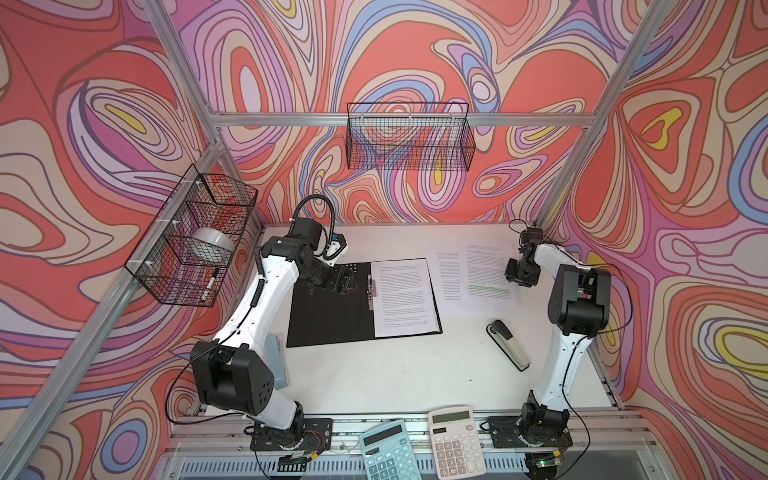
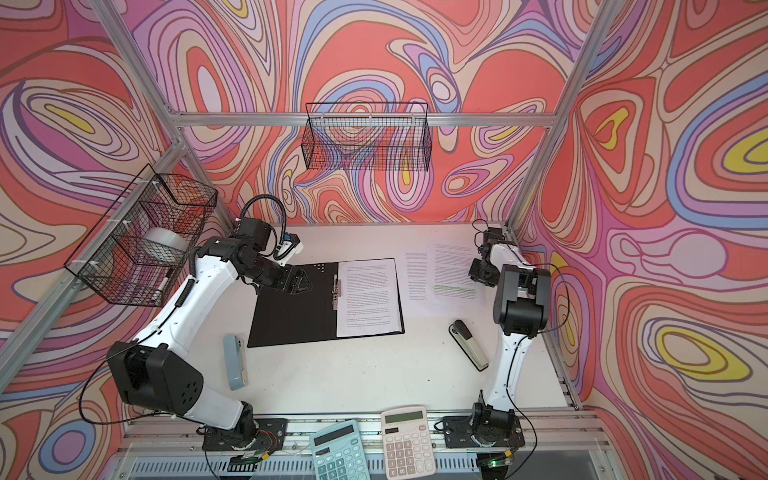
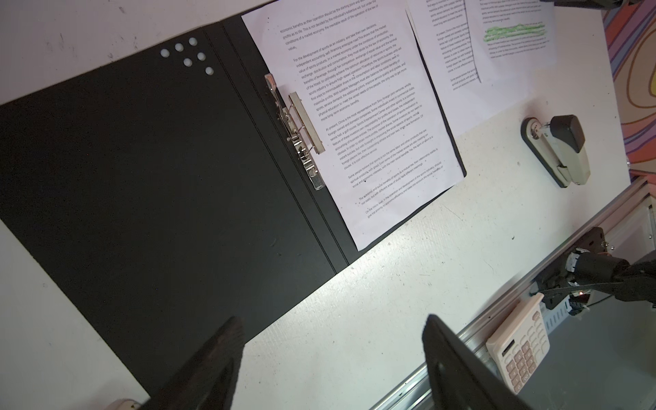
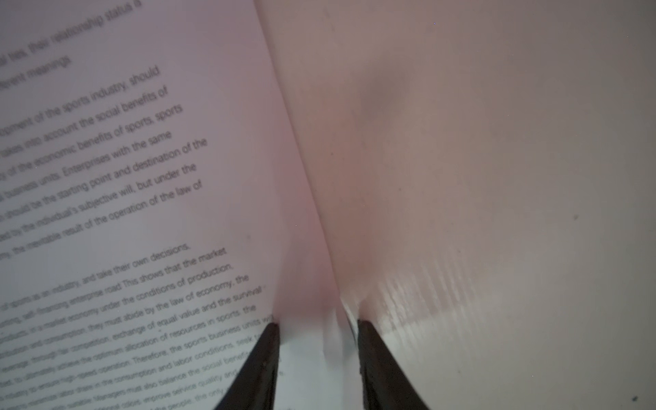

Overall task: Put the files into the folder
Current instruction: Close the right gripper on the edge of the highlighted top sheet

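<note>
Black-lined thin folder (image 1: 328,316) lies open on the white worktop (image 1: 395,374), one printed white sheet (image 1: 405,297) inside beside its metal clip (image 3: 296,135). We see the right gripper (image 4: 317,323) straddling an edge of the green-highlighted loose sheet (image 1: 488,270) to pinch it up, jaws half-closed, hold uncertain. The left gripper (image 3: 330,326) hovers wide open, empty.

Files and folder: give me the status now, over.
Left gripper open over folder. Right gripper open, astride edge of highlighted sheet. One filed sheet in folder; plain sheet beside, outside. Stapler aside, nothing blocking.
</note>
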`<state>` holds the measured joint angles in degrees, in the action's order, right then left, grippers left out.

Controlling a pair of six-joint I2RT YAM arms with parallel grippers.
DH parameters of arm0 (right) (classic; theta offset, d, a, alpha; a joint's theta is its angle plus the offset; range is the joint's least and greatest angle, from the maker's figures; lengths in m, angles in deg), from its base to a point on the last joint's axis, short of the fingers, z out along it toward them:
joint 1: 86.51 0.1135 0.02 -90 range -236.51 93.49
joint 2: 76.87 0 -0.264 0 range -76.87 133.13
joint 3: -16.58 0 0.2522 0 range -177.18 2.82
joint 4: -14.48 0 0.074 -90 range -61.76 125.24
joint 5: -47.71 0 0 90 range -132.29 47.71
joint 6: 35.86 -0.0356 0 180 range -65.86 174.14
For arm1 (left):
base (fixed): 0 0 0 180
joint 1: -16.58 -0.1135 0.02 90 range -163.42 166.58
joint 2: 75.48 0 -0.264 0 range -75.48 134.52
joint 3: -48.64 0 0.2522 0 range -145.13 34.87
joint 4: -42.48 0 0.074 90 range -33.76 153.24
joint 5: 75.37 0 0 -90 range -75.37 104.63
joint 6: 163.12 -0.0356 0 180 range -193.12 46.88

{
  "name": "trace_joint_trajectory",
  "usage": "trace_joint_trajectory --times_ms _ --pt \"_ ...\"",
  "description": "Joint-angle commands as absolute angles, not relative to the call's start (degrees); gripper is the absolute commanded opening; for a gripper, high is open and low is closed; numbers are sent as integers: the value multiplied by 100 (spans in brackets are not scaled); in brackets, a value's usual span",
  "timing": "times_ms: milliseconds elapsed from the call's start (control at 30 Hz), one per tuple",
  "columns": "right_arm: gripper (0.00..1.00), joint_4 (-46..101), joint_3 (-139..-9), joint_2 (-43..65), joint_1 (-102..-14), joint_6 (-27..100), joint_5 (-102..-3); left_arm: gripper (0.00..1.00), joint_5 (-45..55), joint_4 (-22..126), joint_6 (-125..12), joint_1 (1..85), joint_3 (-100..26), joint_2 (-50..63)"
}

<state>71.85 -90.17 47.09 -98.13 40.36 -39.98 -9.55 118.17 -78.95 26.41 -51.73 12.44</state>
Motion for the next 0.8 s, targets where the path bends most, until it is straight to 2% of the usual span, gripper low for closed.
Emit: trace_joint_trajectory --times_ms 0,267,367,633,767 --pt "34 7290 -8770 5043 -9829 4017 -4096 80 -971 11829 -7958 2678 -5126 1094" --pt "23 7221 -8755 4909 -9829 4034 -4175 79 -932 11809 -7957 2678 -5091 1036" --pt "14 7145 -8727 4806 -9829 4034 -4291 80 -928 11807 -7959 2678 -5099 1020" --pt "2 7081 -8724 4409 -9829 3981 -4602 80 -906 11804 -7946 2678 -5105 983" --pt "0 7121 -8769 4162 -9829 3966 -4783 80 -853 11794 -7924 2678 -5115 979"
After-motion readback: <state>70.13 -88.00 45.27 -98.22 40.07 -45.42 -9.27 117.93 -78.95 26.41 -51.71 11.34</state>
